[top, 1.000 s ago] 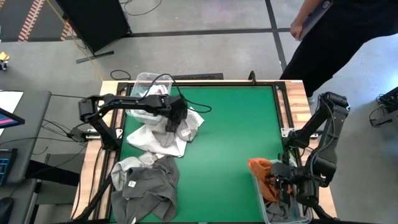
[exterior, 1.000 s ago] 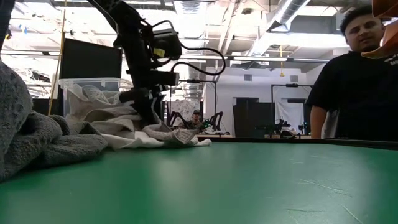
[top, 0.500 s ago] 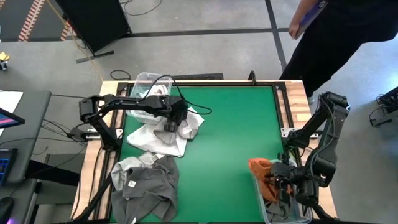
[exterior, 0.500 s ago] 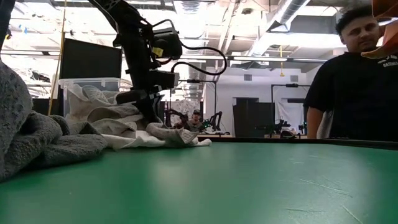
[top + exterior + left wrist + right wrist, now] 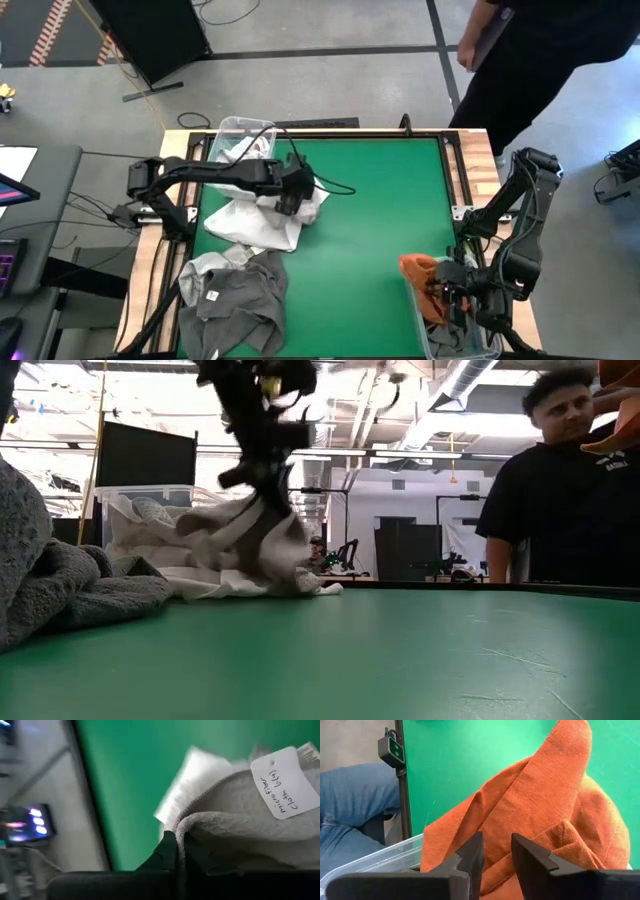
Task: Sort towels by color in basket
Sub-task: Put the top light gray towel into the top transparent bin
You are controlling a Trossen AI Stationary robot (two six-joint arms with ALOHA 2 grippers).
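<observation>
**Left gripper clamps pale grey towel and lifts it off the pile**

At the table's left side, the left gripper [image 5: 290, 197] sits over the heap of white, thin-gridded towels [image 5: 250, 222], its fingers pinched tight on a pale grey terry towel [image 5: 240, 827] that carries a white handwritten label [image 5: 284, 782]. A second ago those fingers stood wide above the heap; half a second ago they had closed low on the cloth. Now the low view shows the arm higher and blurred, with the pale grey towel [image 5: 262, 530] hanging from it in a drawn-up peak, its lower edge just above or touching the heap – cannot tell which

Dark grey towels [image 5: 235, 298] lie bunched at the near left corner of the green table mat [image 5: 380, 220], unchanged. Clear plastic bin [image 5: 240, 132] at the far left edge holds some white cloth

Right gripper [image 5: 455, 290] waits at the near right corner, same spot as before, jaws part-open astride a fold of the rust orange towel [image 5: 545, 815] that drapes over the rim of a clear plastic basket [image 5: 375, 860]; no clamp visible

Person in a black shirt [image 5: 560, 490] stands beyond the far right edge, shifted slightly
</observation>
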